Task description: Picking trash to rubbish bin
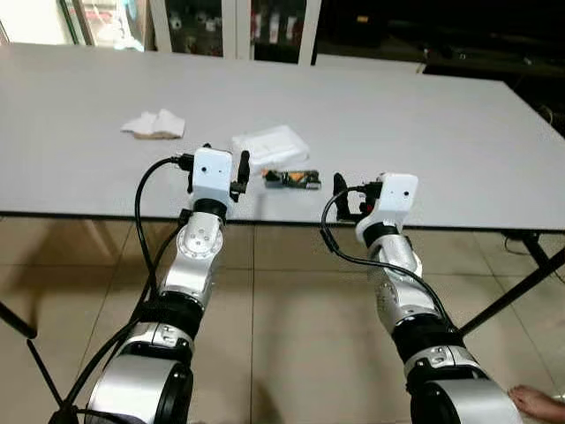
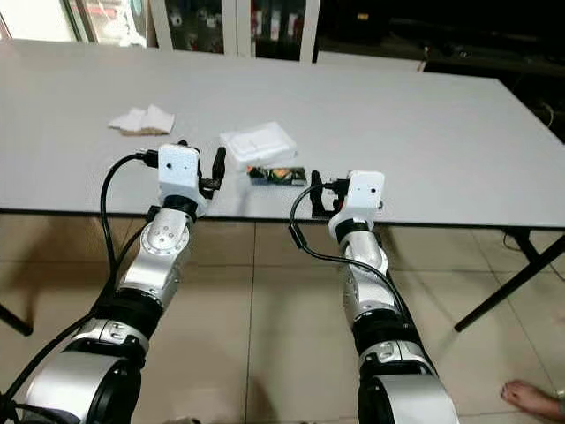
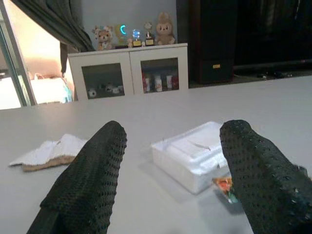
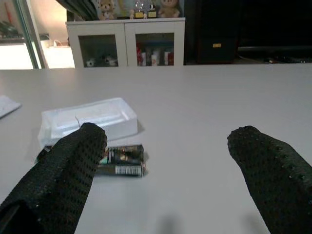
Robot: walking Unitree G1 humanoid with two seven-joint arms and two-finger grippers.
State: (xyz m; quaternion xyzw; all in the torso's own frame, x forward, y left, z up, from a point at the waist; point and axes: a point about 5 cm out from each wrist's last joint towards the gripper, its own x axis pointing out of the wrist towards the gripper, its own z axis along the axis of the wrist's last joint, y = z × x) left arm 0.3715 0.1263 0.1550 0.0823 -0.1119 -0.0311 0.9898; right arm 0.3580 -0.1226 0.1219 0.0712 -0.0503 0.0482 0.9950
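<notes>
Three pieces of trash lie near the desk (image 1: 459, 132) front edge: a crumpled tissue (image 1: 154, 124), a white foam box (image 1: 270, 146) and a small wrapper (image 1: 292, 178) touching it. Both end effectors, left (image 1: 225, 168) and right (image 1: 351, 196), hover at that edge with fingers apart, holding nothing.

A white foam box (image 1: 270, 146) lies flat on the table, a wrapper (image 1: 292, 179) just beside it, crumpled tissue (image 1: 154, 124) well apart.

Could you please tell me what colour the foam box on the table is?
The foam box is white; the right wrist view shows it best.
</notes>
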